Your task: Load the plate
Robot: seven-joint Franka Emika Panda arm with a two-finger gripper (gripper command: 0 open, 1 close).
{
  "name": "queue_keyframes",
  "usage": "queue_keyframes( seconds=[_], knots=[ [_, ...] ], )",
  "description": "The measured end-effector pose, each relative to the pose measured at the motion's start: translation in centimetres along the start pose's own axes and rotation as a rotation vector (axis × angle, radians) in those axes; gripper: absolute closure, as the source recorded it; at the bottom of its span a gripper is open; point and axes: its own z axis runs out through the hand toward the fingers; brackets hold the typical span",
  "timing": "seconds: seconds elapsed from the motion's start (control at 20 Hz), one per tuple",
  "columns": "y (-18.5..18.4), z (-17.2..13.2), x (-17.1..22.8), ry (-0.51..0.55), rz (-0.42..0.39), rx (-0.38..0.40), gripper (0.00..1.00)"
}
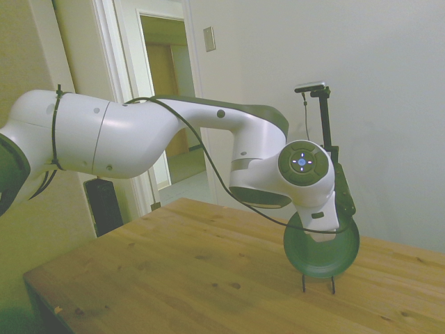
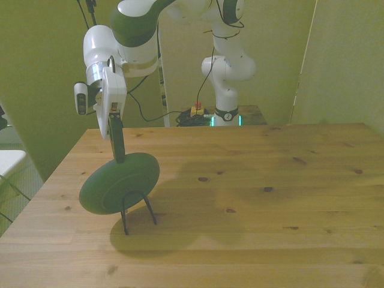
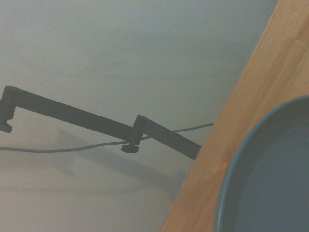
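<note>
Gripping the plate (image 2: 120,183) by the top of its rim, my pincer (image 2: 119,155) hangs with its dark fingers (image 2: 117,141) tilted well away from straight down and pinched close together on that thin edge; I see no gap beyond the rim's own thickness. The plate stands on edge, nearly upright, its lower rim sitting between the thin black wires of the rack (image 2: 137,213), whose prongs show beneath it in both the side and front views. I cannot tell whether the rack already bears its full weight or my fingers do. Rack and plate sit on the wooden table (image 2: 270,180), toward the front view's left edge and nearer the camera than the middle. In the wrist view, the plate's raised rim and shallow dished face fill one corner, blurred, with the table's edge behind it. I judge the plate to be stiff and light, small enough for a single rim pinch to carry, with a matte surface that should give fair friction. Whether it is ceramic or plastic I cannot say, so I treat it as breakable. The rim is the only sensible hold while it stands upright; the faces are too wide. My concern is that a round plate in a wire slot could roll or tip sideways once let go.
</note>
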Motion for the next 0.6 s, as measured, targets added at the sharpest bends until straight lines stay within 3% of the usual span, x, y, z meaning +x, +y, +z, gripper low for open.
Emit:
queue_keyframes(
  seconds=[0.1, 0.15, 0.6],
  knots=[
    [0.06, 0.18, 0.03, 0.009, -0.006, 0.002, 1.0],
    [0.09, 0.27, 0.07, 0.016, -0.01, 0.004, 0.0],
    [0.2, 0.62, 0.18, 0.039, -0.023, 0.013, 0.0]
  ],
)
